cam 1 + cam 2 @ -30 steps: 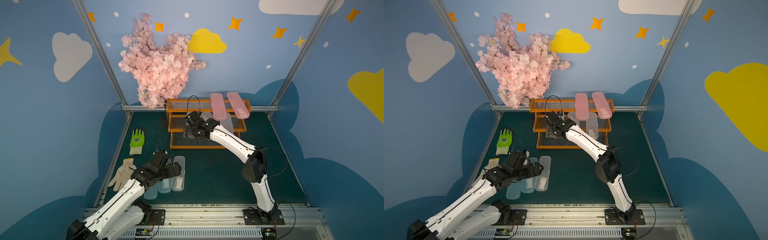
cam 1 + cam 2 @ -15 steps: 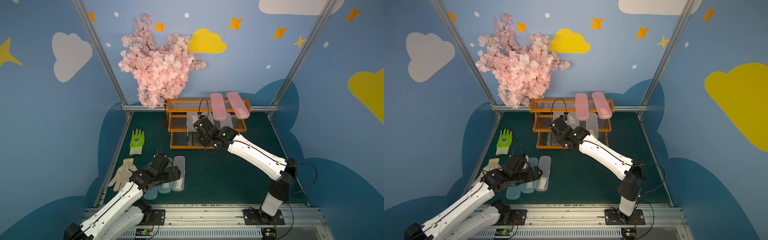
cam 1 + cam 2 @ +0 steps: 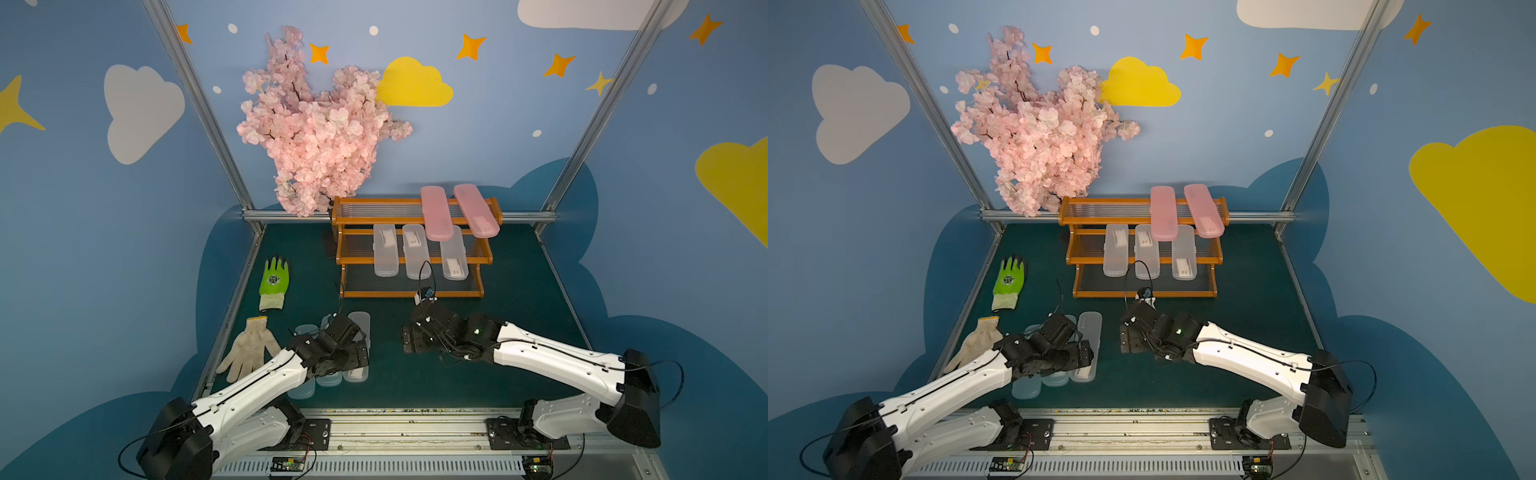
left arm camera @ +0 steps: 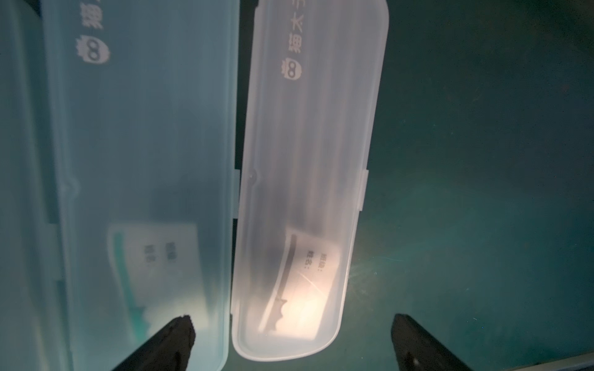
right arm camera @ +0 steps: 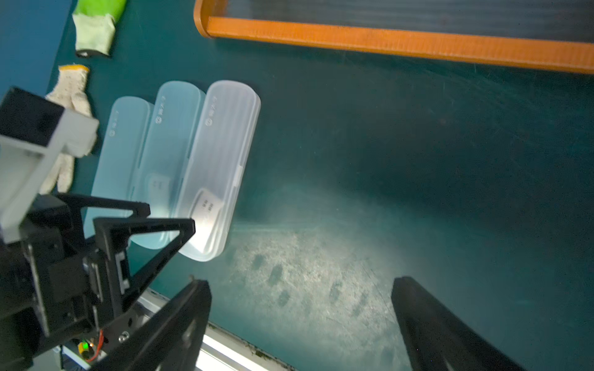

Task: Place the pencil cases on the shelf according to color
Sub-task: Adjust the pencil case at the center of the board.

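My left gripper [image 4: 289, 318] is spread wide with nothing in it, above the label end of the clear pencil case [image 4: 308, 180]. That case lies on the counter [image 4: 482, 160] toward its front edge, left of centre. A pale blue case [image 4: 144, 144] lies just beside it, and another blue case [image 5: 125, 154] beyond that. My right gripper [image 5: 300, 281] is wide open too, empty, over bare counter. At the back edge stands the shelf [image 3: 415, 294], with two pink cases [image 3: 434, 212] on top and three clear cases [image 3: 385, 253] on the middle tier.

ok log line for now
left tool: open over loose clear case | right tool: open, empty | shelf: pink cases top, clear cases middle
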### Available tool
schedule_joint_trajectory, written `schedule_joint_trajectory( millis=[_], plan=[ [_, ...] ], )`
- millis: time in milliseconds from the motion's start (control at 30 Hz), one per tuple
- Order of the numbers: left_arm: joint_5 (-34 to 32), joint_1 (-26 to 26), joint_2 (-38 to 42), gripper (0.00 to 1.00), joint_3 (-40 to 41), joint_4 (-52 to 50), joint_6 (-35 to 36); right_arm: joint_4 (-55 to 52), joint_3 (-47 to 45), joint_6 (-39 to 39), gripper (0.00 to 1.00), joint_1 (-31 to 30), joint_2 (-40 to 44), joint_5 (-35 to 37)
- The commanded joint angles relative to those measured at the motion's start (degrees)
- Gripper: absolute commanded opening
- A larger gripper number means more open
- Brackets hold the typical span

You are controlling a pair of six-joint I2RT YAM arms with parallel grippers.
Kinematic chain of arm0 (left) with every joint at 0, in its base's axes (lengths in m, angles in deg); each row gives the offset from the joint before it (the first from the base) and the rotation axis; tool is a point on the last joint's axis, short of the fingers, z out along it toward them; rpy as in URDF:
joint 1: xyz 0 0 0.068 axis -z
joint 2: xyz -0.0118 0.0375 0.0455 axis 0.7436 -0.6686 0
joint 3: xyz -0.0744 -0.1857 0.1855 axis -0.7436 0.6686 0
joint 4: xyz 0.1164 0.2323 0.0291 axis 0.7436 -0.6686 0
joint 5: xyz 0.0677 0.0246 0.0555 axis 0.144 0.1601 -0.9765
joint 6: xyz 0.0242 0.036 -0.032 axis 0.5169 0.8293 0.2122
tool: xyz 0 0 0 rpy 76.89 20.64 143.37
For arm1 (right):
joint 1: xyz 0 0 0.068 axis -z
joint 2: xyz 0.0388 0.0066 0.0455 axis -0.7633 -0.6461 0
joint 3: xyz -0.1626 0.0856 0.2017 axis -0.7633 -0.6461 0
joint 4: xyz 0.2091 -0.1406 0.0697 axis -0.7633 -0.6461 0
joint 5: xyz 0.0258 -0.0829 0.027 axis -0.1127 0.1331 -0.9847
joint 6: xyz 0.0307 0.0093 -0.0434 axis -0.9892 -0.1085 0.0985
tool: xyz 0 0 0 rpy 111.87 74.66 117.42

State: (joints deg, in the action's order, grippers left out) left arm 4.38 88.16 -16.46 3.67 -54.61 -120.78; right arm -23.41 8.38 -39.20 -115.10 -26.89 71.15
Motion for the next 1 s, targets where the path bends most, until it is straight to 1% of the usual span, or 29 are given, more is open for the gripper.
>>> schedule_joint_trajectory(
  millis=[0,67,167,300,500,667,800,900,967],
  plan=[
    [-0.9,0.7,-1.9,1.0,-0.7,3.4,-0.8,0.4,-3.4,-1.9,0.93,-1.9,3.2,0.9],
    [-1.3,0.8,-3.0,1.0,-1.3,4.0,-0.7,-0.9,-5.5,-2.7,0.94,-2.7,4.1,2.0],
    [-1.4,1.0,-5.6,1.0,-2.7,3.9,-0.6,-3.3,-8.5,-5.4,0.93,-3.8,4.6,6.1],
    [-1.6,2.5,-11.1,1.0,-4.8,4.5,-1.3,-6.0,-10.7,-8.0,0.93,-4.3,4.3,8.1],
    [-1.5,6.9,-20.1,1.0,-10.0,5.8,-2.3,-7.0,-12.3,-10.1,0.94,-5.5,5.9,10.0],
    [-2.2,10.5,-25.6,1.0,-15.0,6.0,-3.7,-6.8,-12.8,-9.7,0.94,-5.7,7.9,10.5],
    [-5.6,11.0,-23.9,1.0,-15.3,3.9,-5.1,-5.6,-13.1,-8.8,0.95,-5.8,8.9,9.1],
    [-9.8,10.8,-19.5,1.0,-14.5,-0.1,-5.6,-2.2,-13.7,-7.3,0.95,-6.0,8.3,6.2],
    [-11.9,10.0,-15.7,1.0,-13.4,-2.7,-5.5,0.3,-13.5,-6.4,0.95,-6.1,6.2,4.0]
  ],
)
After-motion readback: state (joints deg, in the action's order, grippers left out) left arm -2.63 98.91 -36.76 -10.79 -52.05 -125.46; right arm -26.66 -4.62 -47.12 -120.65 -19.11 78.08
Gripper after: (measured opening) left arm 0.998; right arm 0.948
